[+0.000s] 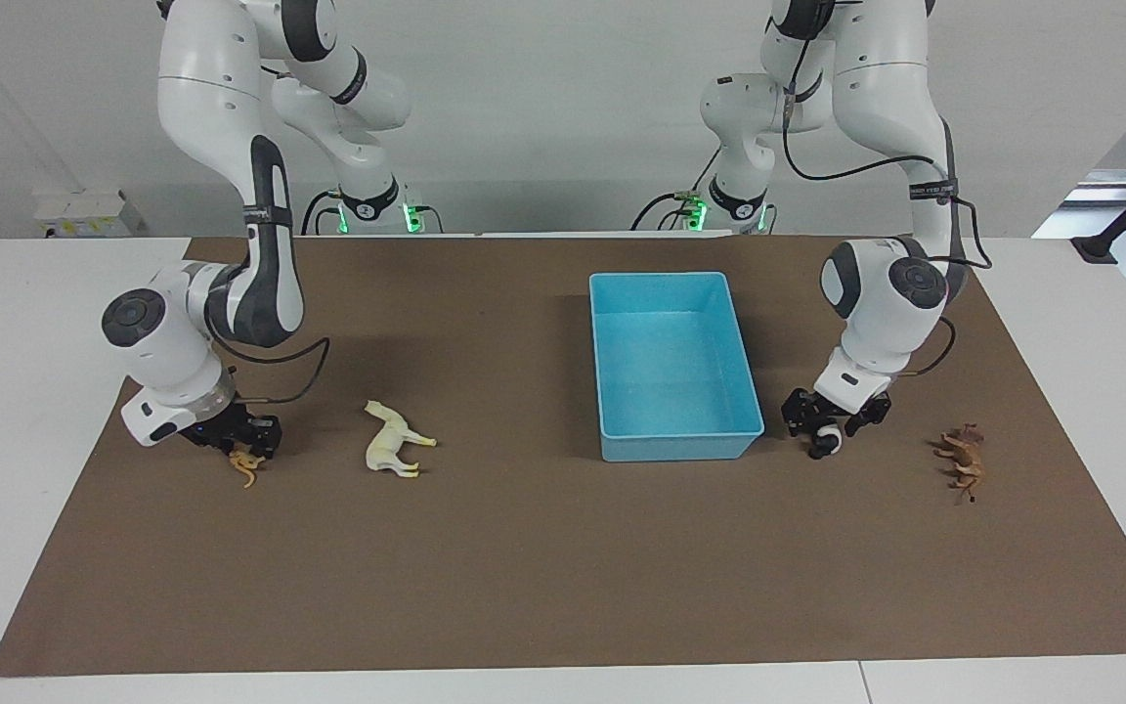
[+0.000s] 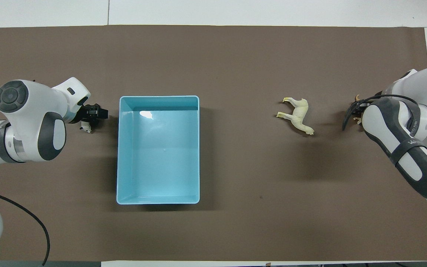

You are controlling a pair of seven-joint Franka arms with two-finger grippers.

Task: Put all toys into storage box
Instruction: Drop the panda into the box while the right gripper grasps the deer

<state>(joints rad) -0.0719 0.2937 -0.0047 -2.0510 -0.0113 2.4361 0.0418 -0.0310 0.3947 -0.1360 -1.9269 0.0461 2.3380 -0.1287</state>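
Both arms low at table ends, each working one toy. Left gripper [image 1: 832,432] open at panda [image 1: 826,442] beside empty storage box [image 1: 672,442], ready for short carry. Right gripper [image 1: 238,442] on tiger [image 1: 247,464]; finger gap unreadable. White horse [image 1: 391,440], brown horned animal [image 1: 960,460] lie untouched on mat.

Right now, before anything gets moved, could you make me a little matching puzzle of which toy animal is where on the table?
Toys:
1. tiger
2. cream horse
3. panda
4. brown horned animal

Places:
A. alone toward the left arm's end of the table, no gripper at it
B. at the left gripper, beside the storage box
C. on its side, between the tiger and the storage box
D. at the right gripper, toward the right arm's end of the table

Pairs: 1-D, 2-C, 3-B, 4-A
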